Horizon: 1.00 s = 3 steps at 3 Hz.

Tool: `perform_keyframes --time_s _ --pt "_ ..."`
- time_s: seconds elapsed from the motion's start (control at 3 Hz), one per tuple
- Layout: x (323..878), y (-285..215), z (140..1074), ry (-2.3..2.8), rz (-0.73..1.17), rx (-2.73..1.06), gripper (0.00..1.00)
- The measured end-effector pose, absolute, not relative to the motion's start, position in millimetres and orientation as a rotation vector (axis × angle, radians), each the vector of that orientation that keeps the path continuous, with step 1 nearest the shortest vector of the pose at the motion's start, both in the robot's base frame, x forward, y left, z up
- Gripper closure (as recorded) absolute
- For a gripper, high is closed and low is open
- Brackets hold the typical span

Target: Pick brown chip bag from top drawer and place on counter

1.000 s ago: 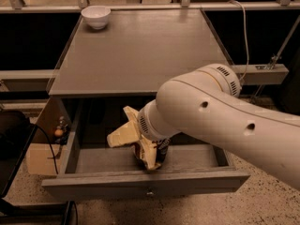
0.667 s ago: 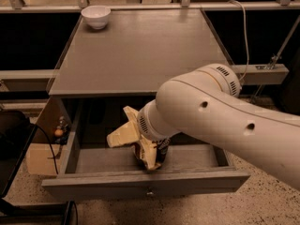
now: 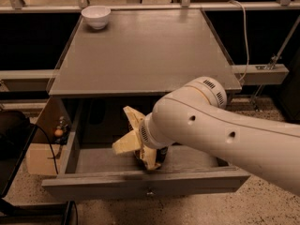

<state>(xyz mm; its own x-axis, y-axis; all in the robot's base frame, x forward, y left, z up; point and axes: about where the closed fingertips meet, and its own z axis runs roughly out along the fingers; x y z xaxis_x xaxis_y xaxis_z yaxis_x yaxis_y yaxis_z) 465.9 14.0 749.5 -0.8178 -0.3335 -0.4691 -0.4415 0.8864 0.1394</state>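
The top drawer (image 3: pixel 103 184) stands pulled open below the counter (image 3: pixel 140 55). The brown chip bag (image 3: pixel 129 142) lies crumpled in the drawer's middle, with a dark brown part low by the wrist. My gripper (image 3: pixel 153 158) is down inside the drawer, right at the bag and touching it. Its cream fingers show beyond the end of my thick white arm (image 3: pixel 211 125), which reaches in from the right. The drawer's small knob (image 3: pixel 149 191) shows on the front panel.
A small white bowl (image 3: pixel 96 17) sits at the counter's far left corner. A cardboard box (image 3: pixel 40 156) with small items stands on the floor left of the drawer. A white cable (image 3: pixel 243 27) and a metal rail run behind and right of the counter.
My arm has shifted slightly left and lower over the drawer. The bag and the gripper stay in nearly the same place in the drawer.
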Motion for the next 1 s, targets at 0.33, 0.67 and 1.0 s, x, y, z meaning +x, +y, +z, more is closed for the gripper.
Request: perform_keyframes --time_s 0.33,0.67,1.0 --pt "470 9 728 2.641 0.315 -0.539 0.00" --pt "480 5 711 2.649 0.298 -0.514 0.00" --pt "492 6 704 2.630 0.300 -0.505 0.00"
